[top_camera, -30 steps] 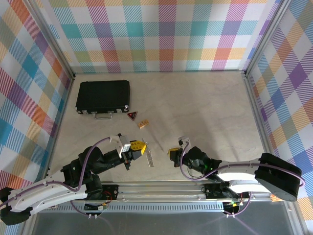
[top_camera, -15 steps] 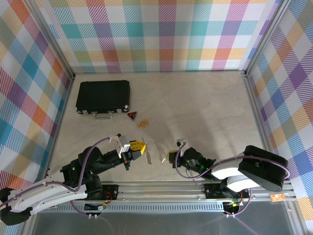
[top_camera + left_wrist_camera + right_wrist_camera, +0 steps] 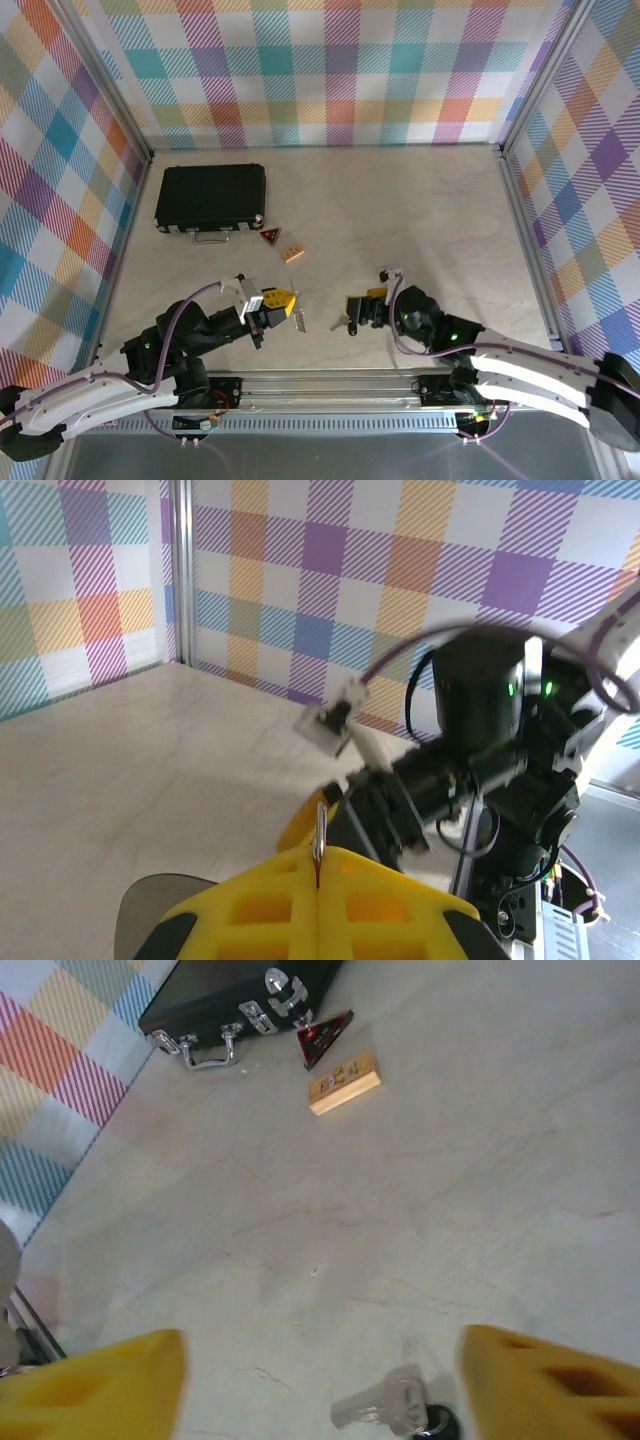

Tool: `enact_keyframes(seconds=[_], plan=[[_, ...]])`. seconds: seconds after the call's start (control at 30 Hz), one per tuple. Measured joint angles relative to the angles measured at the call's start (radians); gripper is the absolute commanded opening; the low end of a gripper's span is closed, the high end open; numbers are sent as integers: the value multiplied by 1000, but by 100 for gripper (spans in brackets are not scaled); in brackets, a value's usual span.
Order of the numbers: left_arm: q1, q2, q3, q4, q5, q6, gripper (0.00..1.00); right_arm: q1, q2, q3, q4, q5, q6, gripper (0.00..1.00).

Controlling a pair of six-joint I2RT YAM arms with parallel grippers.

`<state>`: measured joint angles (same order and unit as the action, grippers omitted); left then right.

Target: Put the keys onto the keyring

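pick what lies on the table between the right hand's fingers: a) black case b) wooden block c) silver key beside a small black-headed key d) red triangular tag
C: the right wrist view shows a silver key and a black-headed key on the table, between the spread yellow fingers of the right hand.

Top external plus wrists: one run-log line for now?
left gripper: shut on keyring | right gripper: jaws open over loose keys on table | step: keys not on keyring
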<state>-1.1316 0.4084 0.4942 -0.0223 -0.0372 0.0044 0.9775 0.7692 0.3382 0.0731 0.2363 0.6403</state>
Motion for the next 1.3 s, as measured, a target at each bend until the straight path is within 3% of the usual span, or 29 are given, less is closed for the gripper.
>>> enact_keyframes(seconds=[0.1, 0.2, 0.4, 0.53, 0.83, 1.03, 1.3], plan=[[0, 0, -1, -3, 2, 0, 0, -123, 1, 122, -181, -92, -61, 84], [0, 0, -1, -3, 10, 0, 0, -216, 108, 244, -317, -195, -138, 82], [0, 1, -1, -15, 30, 0, 0, -237, 435, 451, -549, -349, -352, 74], [0, 0, -1, -30, 37, 0, 0, -252, 463, 462, -602, -433, -457, 73], [0, -34, -11, -28, 56, -1, 0, -167, 511, 476, -606, -346, -601, 71], [0, -77, -49, -25, 88, -21, 0, -74, 607, 487, -630, -262, -659, 63], [0, -214, -64, -32, 91, -54, 0, -46, 739, 560, -662, -233, -727, 59]])
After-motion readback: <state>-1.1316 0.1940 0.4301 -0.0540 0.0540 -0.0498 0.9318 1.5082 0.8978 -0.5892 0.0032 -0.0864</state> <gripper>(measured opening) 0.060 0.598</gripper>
